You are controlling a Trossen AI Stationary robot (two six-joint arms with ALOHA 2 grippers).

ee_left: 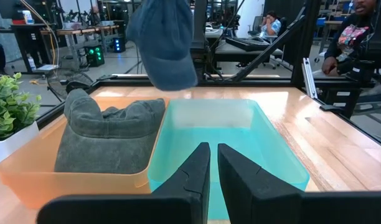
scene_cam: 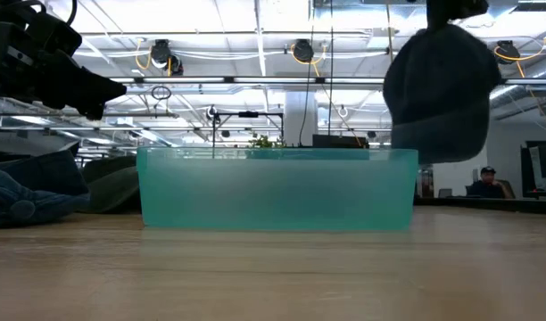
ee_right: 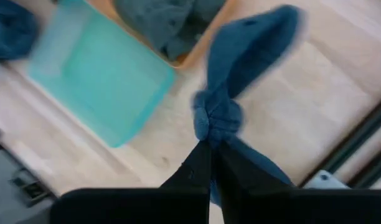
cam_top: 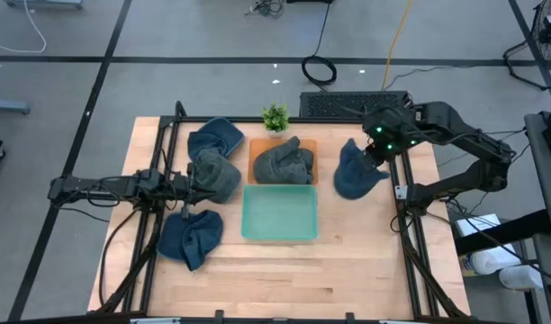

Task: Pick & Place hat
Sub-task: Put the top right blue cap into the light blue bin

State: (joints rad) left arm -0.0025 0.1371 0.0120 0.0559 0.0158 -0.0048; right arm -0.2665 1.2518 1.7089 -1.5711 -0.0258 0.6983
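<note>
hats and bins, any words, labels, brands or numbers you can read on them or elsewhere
None can be read in any view.
The blue hat in the right tool: no visible lettering.
The grey hat in the orange bin, and the teal bin: plain.
Room equipment behind: too small to read.

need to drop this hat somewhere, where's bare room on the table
The teal bin is empty, and the near table strip in front of it is bare. The orange tray holds a grey hat; left side is crowded with hats.
</note>
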